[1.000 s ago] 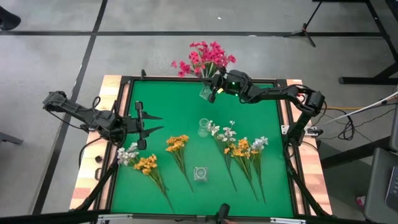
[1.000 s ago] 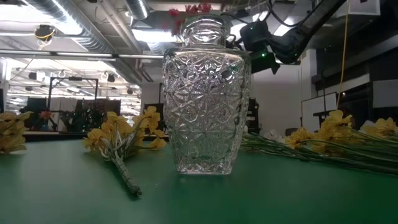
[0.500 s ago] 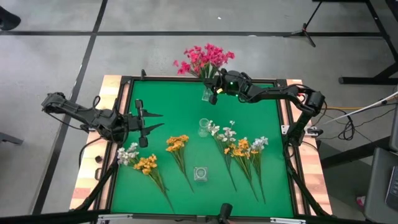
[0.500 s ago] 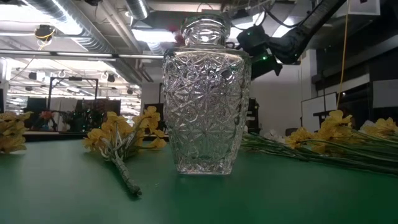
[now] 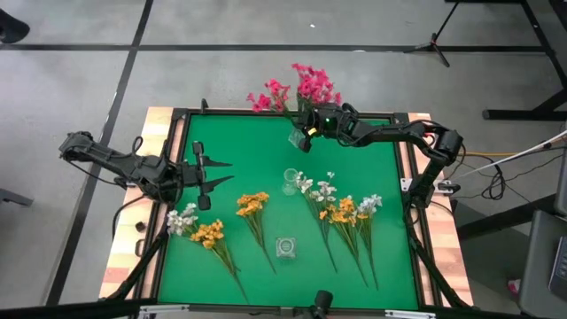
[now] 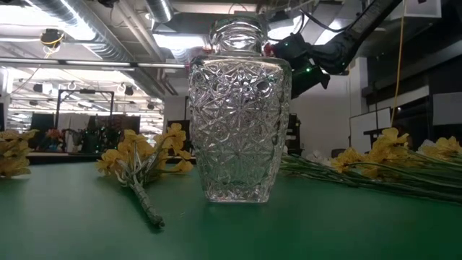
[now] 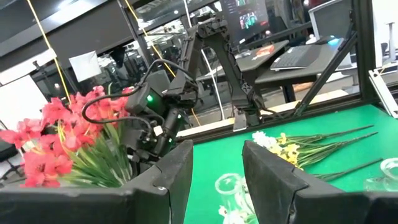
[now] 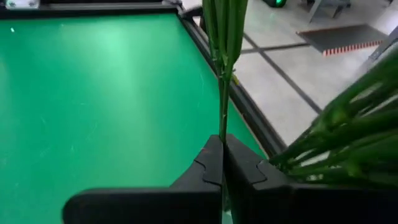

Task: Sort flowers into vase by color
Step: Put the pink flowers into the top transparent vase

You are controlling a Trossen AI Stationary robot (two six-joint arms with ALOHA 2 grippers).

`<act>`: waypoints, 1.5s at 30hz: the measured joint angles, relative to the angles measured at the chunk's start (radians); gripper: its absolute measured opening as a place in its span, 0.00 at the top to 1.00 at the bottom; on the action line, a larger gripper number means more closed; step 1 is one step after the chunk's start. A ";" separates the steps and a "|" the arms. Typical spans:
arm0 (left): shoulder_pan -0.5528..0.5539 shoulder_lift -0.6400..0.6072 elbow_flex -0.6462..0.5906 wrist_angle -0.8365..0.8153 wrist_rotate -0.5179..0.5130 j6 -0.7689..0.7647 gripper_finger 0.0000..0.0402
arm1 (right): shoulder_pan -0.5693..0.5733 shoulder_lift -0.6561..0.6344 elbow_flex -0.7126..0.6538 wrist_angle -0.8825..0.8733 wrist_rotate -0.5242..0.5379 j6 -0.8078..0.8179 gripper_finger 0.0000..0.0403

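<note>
Magenta flowers [image 5: 306, 86] at the bench's [image 5: 354, 168] far edge, one stem pinched in the right gripper [image 8: 222, 163], may topple their vase [image 5: 297, 135] if tugged sideways; left gripper [image 5: 221, 174] waits spread.

Two dark, slender jointed arms, each trailing black cables; the right gripper [image 5: 306, 133] carries a small glowing green light, the left gripper [image 5: 215, 174] two long tapered black fingers.

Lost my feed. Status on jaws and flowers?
Right gripper shut on thin green stem of magenta-pink flowers, far table edge. Left gripper open, waiting left. Nothing blocking.
</note>
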 joint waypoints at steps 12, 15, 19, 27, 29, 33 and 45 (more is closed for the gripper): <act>0.000 0.000 0.000 0.000 0.000 -0.004 0.66 | 0.000 0.000 0.000 -0.031 0.010 0.001 0.97; 0.000 0.000 0.000 0.000 0.000 -0.006 0.66 | 0.000 0.000 0.000 -0.042 0.047 0.002 0.93; 0.000 0.000 0.000 0.000 0.000 -0.007 0.66 | 0.000 0.000 0.000 -0.056 0.058 0.002 0.90; 0.000 0.000 0.000 0.000 0.000 -0.007 0.66 | 0.000 0.000 0.000 -0.059 0.048 -0.015 0.89; 0.000 0.000 0.000 0.000 0.000 -0.007 0.66 | 0.000 0.000 0.000 -0.059 0.048 -0.023 0.88; 0.000 0.000 0.000 0.000 0.000 -0.007 0.66 | 0.002 0.000 0.000 -0.060 0.050 -0.023 0.80; 0.000 0.000 0.000 -0.001 0.000 -0.026 0.66 | 0.002 -0.019 -0.001 -0.091 0.106 -0.019 0.54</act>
